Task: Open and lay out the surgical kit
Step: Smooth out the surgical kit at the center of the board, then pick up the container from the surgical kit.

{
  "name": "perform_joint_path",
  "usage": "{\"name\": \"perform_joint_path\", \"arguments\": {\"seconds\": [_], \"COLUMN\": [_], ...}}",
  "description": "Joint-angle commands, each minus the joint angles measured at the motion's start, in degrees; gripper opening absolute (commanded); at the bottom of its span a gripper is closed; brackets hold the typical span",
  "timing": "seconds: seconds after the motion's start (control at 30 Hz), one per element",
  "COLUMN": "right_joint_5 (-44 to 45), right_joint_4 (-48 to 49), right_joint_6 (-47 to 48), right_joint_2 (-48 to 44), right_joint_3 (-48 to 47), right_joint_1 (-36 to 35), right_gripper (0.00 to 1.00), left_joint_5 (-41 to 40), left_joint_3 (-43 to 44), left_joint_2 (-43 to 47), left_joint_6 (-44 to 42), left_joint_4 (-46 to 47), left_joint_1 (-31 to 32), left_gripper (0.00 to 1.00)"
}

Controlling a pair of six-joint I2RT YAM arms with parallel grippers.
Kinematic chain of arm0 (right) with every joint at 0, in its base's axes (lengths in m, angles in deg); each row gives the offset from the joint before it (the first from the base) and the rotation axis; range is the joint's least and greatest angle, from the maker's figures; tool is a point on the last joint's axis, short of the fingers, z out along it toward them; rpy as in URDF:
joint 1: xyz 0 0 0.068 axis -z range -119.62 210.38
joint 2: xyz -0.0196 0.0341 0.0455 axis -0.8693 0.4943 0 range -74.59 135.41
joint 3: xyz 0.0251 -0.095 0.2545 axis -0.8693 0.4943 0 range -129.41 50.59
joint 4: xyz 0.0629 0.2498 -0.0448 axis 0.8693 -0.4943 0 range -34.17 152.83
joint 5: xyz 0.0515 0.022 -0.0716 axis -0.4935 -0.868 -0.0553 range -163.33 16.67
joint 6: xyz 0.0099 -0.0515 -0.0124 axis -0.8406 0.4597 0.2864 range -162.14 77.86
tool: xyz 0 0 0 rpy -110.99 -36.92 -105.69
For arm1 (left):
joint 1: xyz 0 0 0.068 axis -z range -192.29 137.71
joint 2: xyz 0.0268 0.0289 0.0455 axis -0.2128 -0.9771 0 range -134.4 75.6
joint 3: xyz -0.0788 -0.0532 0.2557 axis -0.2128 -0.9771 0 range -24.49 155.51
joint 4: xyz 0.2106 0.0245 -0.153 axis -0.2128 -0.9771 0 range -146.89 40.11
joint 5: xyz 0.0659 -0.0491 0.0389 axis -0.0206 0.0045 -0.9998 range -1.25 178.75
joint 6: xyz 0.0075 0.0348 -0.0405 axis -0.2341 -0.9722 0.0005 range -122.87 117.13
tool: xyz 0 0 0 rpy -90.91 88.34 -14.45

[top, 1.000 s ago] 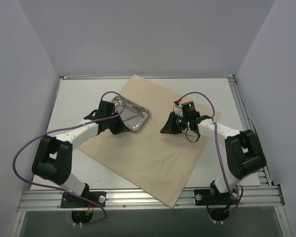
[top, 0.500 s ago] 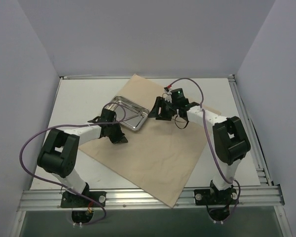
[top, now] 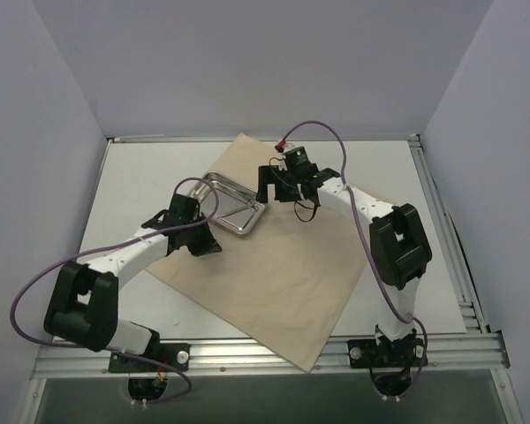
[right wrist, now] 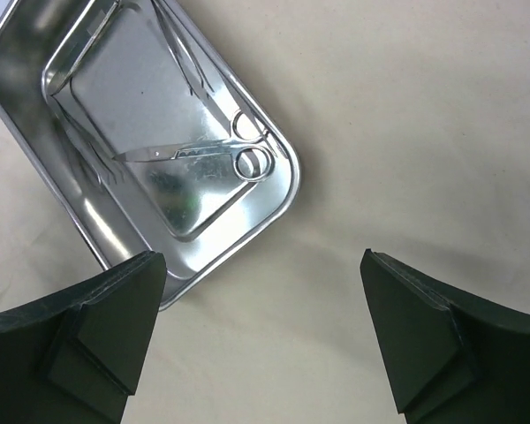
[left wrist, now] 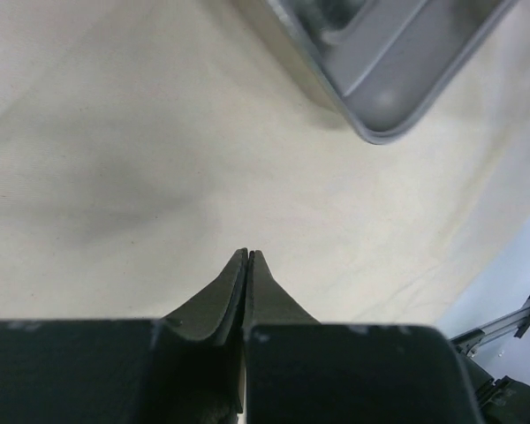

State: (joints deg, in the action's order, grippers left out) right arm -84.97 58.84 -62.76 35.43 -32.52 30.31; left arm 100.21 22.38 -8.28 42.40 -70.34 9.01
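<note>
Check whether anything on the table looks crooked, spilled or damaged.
Only the wrap sheet: it lies turned diagonally to the table, and its near corner reaches over the front rail. It has some soft creases but no visible tears. The steel tray sits flat on it, with the scissors inside; nothing has spilled.

White table point(top: 141, 168); tan wrap sheet point(top: 283, 274) spread flat on it.

— Found the beige wrap sheet point(top: 274, 283) opened out?
— Yes. Lay spread flat on the table as a large tilted square, with one corner reaching over the near edge.
— And the steel tray point(right wrist: 124, 97)?
— Stood on the sheet's far-left part, shiny and rectangular. Held thin scissors point(right wrist: 190, 152) lying flat inside, blades closed.
</note>
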Motion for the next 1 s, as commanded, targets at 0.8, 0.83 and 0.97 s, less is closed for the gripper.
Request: {"name": "perform_joint_path", "arguments": {"seconds": [0.8,0.83,0.97], "right_joint_5": [-10.77,-10.77,-10.68], "right_joint_4": [-11.57,-11.92,-12.8], "right_joint_6": [33.28,33.28,33.8], "right_joint_2": [25.67,26.21,28.93], "right_joint_3": [-32.81,-33.25,-35.98], "right_joint_1": [0.09,0.09,0.01], "right_gripper": [0.56,0.53,0.37], "left_joint_5": [1.01,1.1,1.02], "left_joint_3": [-0.73,-0.9,-1.17], "left_joint_2": [24.64,24.55,24.46], "left_joint_6": [-7.31,-7.22,-7.4], "left_joint_4": [-5.75,-5.74,-5.57], "left_joint_1": [1.2,1.2,1.2], "left_gripper": [0.42,0.42,0.43]}}
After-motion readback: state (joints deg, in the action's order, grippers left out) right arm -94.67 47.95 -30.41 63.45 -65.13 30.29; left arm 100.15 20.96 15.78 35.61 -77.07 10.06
